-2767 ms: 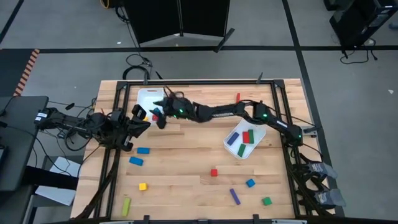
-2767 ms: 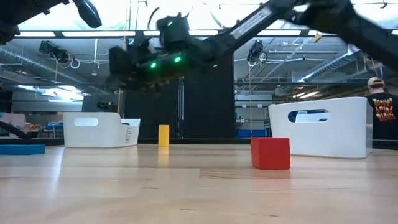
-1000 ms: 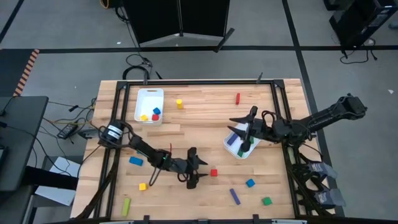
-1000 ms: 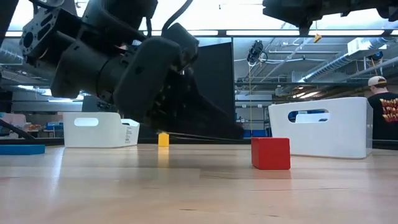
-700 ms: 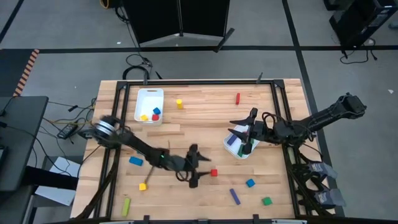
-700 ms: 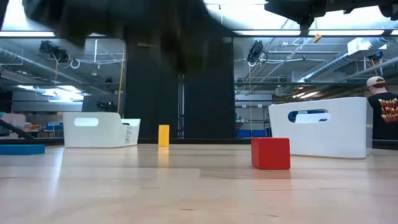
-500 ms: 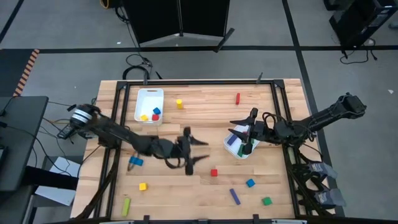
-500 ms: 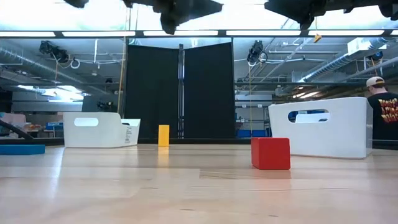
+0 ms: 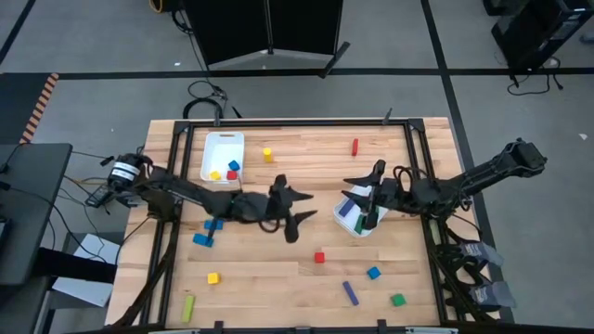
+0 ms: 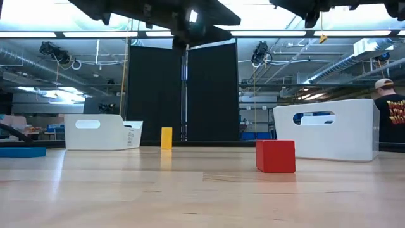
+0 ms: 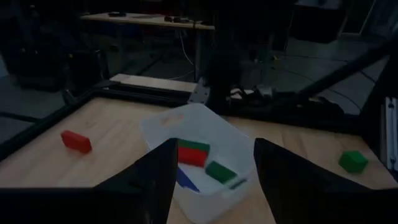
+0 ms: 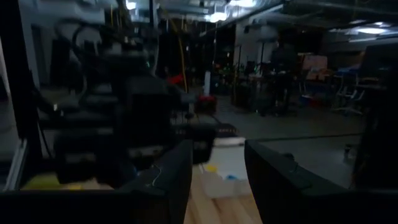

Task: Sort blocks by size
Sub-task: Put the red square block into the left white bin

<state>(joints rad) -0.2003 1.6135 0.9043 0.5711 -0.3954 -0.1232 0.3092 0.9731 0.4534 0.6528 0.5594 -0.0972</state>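
- My left gripper hangs over the middle of the table, fingers spread wide with nothing between them; in my left wrist view the two dark fingers stand well apart.
- Ahead of that claw sits the near white bin, holding a red bar, a green piece and a blue one.
- My right gripper waits just above the same bin. Its fingers look parted and empty in the right wrist view, though that view is dark and I would not swear to it.
- The red cube lies on bare wood near my left claw, towards the front edge, apart from everything else.
- Farther out lie loose blocks: a blue cube, a purple bar, a green cube, a yellow cube, a yellow-green bar and two blue bars.
- The far white bin already holds small cubes.
- These blocks look rigid and light, with smooth faces that could slip. I would pinch a cube across two flat opposite faces, square on, and take a bar across its short width near the middle so it does not swing.
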